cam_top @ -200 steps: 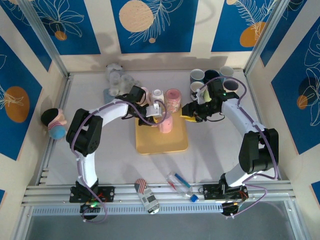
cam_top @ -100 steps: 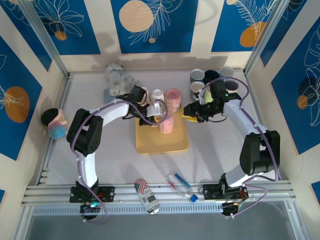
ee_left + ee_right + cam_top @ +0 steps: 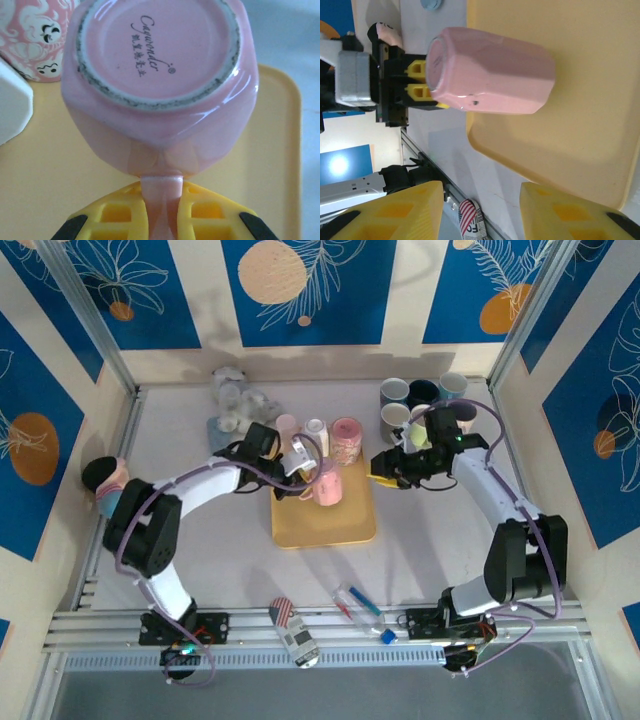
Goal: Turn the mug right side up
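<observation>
The left arm (image 3: pixel 200 480) is stretching in from 8 o'clock. Its left gripper (image 3: pixel 303 466) is clamping the handle of the pink mug (image 3: pixel 328 486), which is sitting over the yellow tray (image 3: pixel 320 528) at the table's centre, base facing the left wrist. The right arm (image 3: pixel 490 490) is bending in from 3 o'clock, and the right gripper (image 3: pixel 383 466) is hovering at the tray's edge, fingers apart and gripping nothing. The grey table (image 3: pixel 430 540) is carrying clustered mugs (image 3: pixel 420 400) at 1 o'clock, and blue-and-cream panels (image 3: pixel 300 290) are enclosing it.

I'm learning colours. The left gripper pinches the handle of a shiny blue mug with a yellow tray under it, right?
No: the left wrist view shows a shiny pink mug, not blue. The left gripper pinches its handle, yellow tray underneath.
</observation>
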Robot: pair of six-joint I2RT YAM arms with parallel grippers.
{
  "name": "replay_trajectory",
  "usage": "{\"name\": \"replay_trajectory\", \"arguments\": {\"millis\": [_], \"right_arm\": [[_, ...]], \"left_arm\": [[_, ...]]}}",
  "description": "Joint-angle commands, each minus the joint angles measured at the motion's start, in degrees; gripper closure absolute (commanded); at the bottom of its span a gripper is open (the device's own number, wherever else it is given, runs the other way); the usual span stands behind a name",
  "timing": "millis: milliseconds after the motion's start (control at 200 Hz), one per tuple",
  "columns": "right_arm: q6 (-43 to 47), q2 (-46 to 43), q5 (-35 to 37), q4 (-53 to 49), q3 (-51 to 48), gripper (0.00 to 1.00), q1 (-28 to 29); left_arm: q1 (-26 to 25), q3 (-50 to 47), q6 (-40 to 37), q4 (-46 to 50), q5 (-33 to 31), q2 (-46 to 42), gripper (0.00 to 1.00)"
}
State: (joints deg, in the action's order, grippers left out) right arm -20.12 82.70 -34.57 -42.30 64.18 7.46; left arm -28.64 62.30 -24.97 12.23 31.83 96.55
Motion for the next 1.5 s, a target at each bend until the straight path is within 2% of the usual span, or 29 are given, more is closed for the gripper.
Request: {"name": "replay_trajectory", "arguments": {"millis": [0, 255, 475, 590, 740, 935, 1125, 1345, 1496], "right_arm": [[-1.1, -2.4, -2.0, 1.9, -1.6, 0.55, -0.9], [-4.1, -5.8, -4.3, 6.5, -2.9, 0.56, -1.3], [-8.8, -9.2, -8.1, 13.2, -4.9, 0.57, 0.1], [-10.1, -9.7, -9.0, 16.2, -5.1, 0.56, 2.5], [-14.2, -9.7, -9.0, 21.9, -5.9, 0.57, 6.1], [-21.4, -8.6, -3.3, 27.4, -6.5, 0.59, 10.8], [-27.2, -8.8, -0.3, 33.3, -7.8, 0.58, 13.3], [-35.5, -8.3, 1.2, 39.1, -8.9, 0.56, 15.6], [-41.6, -8.6, 4.0, 42.5, -8.7, 0.54, 17.9]], "left_arm": [[-0.4, -2.6, 7.9, -11.7, 2.5, -8.1, 1.0], [1.3, -2.5, 24.0, -12.5, 2.2, -14.3, 1.0], [1.4, -3.2, 36.1, -12.5, -3.8, -20.6, 1.0], [1.5, -2.4, 43.8, -8.3, -11.3, -22.9, 1.0], [1.7, -1.3, 49.7, -5.0, -12.0, -25.0, 1.0], [2.3, 0.0, 55.1, -2.9, -14.4, -28.1, 1.0], [4.2, 0.0, 59.4, -4.2, -12.9, -30.3, 1.0], [4.8, -5.1, 62.3, -12.9, -15.2, -32.3, 1.0], [5.0, -6.2, 63.2, -17.6, -14.0, -32.1, 1.0]]}}
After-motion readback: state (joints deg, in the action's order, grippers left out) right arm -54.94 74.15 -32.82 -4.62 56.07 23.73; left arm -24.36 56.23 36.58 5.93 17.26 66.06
